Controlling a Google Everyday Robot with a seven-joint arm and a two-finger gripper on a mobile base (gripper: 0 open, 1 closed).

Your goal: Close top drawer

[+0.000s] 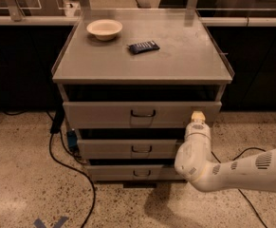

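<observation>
Pincer point(197, 117) and top drawer point(104, 114) meet at the right end of the drawer's tall grey front panel, where the pincer's pale yellowish tip rests against the metal, well to the right of the small dark wire pull point(142, 113). The pincer is clenched. The white arm point(232, 172) comes in from the lower right edge, bends at a rounded joint in front of the lower drawers and rises to the panel.

The top drawer sits just under the counter point(175, 65) of a grey metal cabinet and stands a little way out, with a dark gap showing between its upper edge and the counter's lip. Below it are the middle drawer point(118, 148) and the bottom drawer point(114, 173), both narrower and shorter-fronted, each with a similar central pull.

On the counter, a shallow cream bowl point(104, 29) stands upright near the back left, and a dark blue wrapped packet point(143, 47) lies flat just to its right, apart from it.

A black cable point(64, 161) trails across the speckled floor point(19, 175) to the left of the cabinet, and a small blue plug-like object point(71, 140) hangs beside the middle drawer. A blue tape mark point(52, 222) shows at the bottom edge.
</observation>
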